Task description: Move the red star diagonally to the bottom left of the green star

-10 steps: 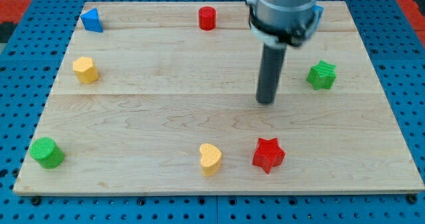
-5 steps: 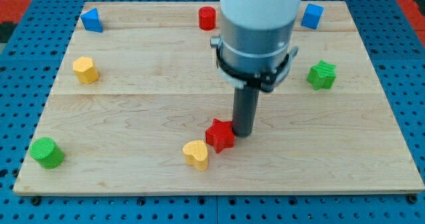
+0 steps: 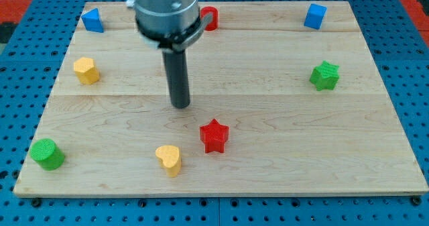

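The red star (image 3: 214, 135) lies on the wooden board (image 3: 281, 172) a little below the middle. The green star (image 3: 324, 75) sits near the view's right edge, up and to the right of the red star. My tip (image 3: 180, 105) rests on the board up and to the left of the red star, apart from it. The yellow heart (image 3: 168, 159) lies just down and to the left of the red star.
A blue triangle (image 3: 92, 19) is at the top left, a red cylinder (image 3: 210, 17) at the top middle partly behind the arm, a blue cube (image 3: 314, 16) at the top right. A yellow block (image 3: 86, 70) is at the left, a green cylinder (image 3: 47, 153) at the bottom left.
My tip swept down-left against the red star, then moved on up-left to the board's middle. The red star slid left. The yellow heart was pushed left and slightly down.
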Tool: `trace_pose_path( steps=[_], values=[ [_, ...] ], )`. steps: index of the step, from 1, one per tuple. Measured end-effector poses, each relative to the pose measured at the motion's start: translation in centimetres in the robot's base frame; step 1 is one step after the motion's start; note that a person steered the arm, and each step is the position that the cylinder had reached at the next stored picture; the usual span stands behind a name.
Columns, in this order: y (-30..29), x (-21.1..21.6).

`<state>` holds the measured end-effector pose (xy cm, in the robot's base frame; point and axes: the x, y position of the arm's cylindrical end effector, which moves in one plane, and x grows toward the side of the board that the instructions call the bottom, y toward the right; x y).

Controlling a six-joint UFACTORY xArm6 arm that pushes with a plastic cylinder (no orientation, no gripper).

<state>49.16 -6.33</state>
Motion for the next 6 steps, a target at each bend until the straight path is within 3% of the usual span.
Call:
trace_pose_path(
  steps=[1, 2, 3, 4, 5, 6],
  values=[
    [0.4, 7.9],
    [5.9, 8.1],
    [8.7, 7.0],
    [7.9, -0.6],
    [6.3, -2.6],
    [9.6, 9.6]
  ],
)
